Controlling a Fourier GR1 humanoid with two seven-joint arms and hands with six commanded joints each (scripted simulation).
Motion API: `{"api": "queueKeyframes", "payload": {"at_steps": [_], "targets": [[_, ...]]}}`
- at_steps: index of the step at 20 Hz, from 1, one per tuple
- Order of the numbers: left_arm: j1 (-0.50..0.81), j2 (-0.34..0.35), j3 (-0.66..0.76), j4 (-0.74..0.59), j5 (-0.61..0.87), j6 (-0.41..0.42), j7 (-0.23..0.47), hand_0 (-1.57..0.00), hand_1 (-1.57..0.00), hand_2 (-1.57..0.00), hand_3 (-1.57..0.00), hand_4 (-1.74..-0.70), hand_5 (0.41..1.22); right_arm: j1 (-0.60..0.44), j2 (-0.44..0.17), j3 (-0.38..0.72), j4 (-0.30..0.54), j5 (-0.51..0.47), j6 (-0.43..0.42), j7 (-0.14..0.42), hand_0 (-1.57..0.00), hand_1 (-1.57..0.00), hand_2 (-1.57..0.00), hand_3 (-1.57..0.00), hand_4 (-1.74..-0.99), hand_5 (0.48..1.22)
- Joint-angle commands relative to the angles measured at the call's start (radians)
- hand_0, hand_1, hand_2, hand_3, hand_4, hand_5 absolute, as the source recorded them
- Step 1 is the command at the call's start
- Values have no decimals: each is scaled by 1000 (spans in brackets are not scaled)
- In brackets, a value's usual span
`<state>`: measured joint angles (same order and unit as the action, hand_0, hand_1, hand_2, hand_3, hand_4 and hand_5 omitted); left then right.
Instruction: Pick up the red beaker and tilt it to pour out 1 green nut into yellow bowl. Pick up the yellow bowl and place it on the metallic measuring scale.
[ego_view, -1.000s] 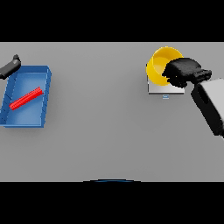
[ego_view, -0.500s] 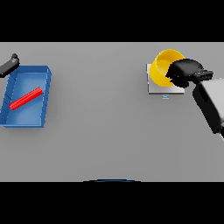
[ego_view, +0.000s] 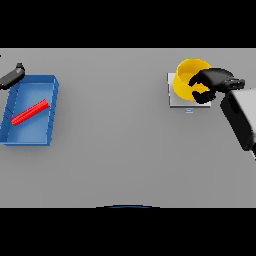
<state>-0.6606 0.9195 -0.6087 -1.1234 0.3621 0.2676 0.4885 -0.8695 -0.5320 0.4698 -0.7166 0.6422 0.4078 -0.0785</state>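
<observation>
Yellow bowl (ego_view: 190, 77) sits on the metal scale (ego_view: 176, 100) at the tabletop's (ego_view: 120, 150) right. The right hand (ego_view: 212, 84) curls its fingers around the bowl's rim. The bowl looks light, rigid and smooth; the rim seems the best hold. At far left, the left hand (ego_view: 12, 76) rests beside a blue tray (ego_view: 50, 115) with straight fingers.
</observation>
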Motion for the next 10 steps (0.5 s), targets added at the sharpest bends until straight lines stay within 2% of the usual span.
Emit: {"api": "queueKeyframes", "payload": {"at_steps": [1,5,10], "targets": [[-3,1,5,-1,7,-8,-8,1,1,1,1,-854,771,1,-4,-1,1,-3,5,-5,-372,-279,-345,-558,-1501,865],[4,11,6,-23,8,5,9,1,1,1,1,-856,772,13,-12,18,-13,11,15,-7,-152,-114,-182,-397,-1452,818],[4,12,2,-34,6,11,24,1,1,1,1,-851,768,19,-12,29,-15,21,7,-25,-49,-37,-59,-263,-1414,796]]}}
